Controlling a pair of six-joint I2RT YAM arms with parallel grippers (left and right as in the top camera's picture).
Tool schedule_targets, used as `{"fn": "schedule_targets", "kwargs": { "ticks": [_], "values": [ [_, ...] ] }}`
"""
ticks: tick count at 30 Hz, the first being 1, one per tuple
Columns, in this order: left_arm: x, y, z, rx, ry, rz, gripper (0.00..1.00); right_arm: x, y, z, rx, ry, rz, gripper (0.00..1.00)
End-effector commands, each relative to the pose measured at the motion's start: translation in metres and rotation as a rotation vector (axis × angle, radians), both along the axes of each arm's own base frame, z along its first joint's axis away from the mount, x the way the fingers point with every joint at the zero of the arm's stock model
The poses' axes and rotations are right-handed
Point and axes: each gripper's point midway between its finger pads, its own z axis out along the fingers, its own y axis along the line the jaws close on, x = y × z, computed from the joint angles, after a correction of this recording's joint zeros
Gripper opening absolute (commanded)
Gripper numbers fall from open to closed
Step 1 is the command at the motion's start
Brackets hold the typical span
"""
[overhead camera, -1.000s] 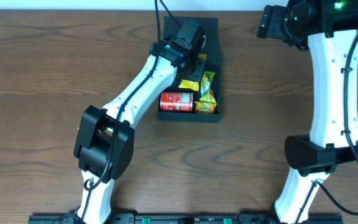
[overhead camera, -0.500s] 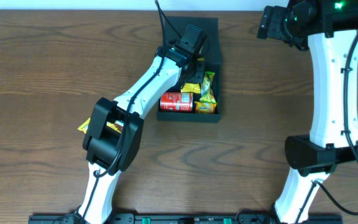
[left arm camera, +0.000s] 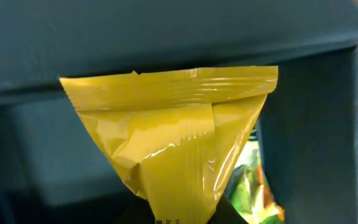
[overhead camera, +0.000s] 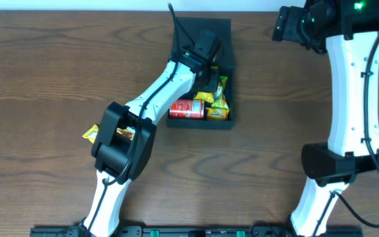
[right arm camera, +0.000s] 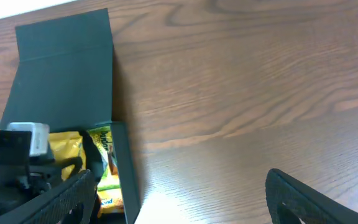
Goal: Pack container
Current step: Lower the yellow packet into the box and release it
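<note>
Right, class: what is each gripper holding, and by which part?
The left gripper pinches a yellow packet by its middle; the right gripper holds nothing.

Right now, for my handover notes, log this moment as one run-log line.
step: packing | left gripper: shut on yellow packet, over container | right gripper: open, clear of container | inside: red can, snack packets

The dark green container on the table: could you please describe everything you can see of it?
The container is a dark teal-green rectangular box, matte and plain, cardboard by its look. It lies on the wooden table, its hinged lid folded back open at the far end. Inside lie a red can and yellow-green packets. A yellow packet hangs above its inside.
</note>
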Motion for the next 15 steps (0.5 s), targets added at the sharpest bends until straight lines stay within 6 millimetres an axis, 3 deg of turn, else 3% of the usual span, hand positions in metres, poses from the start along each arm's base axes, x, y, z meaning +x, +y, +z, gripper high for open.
{"fn": "schedule_targets", "kwargs": {
  "ticks": [1,8,9,11,13,15],
  "values": [
    [-0.0008,-0.0012,-0.0046,0.008,0.015,0.006,0.17,-0.0003,-0.0041,0.0019,-0.016,-0.004,0.003,0.88],
    [-0.0054,0.0002,-0.0066,0.005,0.047,0.049,0.25,-0.0003,-0.0041,0.0019,-0.016,-0.004,0.003,0.88],
    [-0.0057,0.0004,-0.0067,0.003,0.051,0.058,0.31,-0.0003,-0.0041,0.0019,-0.016,-0.004,0.003,0.88],
    [-0.0044,-0.0005,-0.0061,-0.002,0.047,0.064,0.69,-0.0003,-0.0041,0.0019,-0.016,-0.004,0.003,0.88],
    [-0.0024,-0.0017,-0.005,-0.008,0.038,0.064,0.81,-0.0003,-0.0041,0.0019,-0.016,-0.004,0.003,0.88],
    [-0.0008,-0.0027,-0.0042,-0.012,0.032,0.064,0.82,-0.0003,-0.0041,0.0019,-0.016,-0.004,0.003,0.88]
  ]
}}
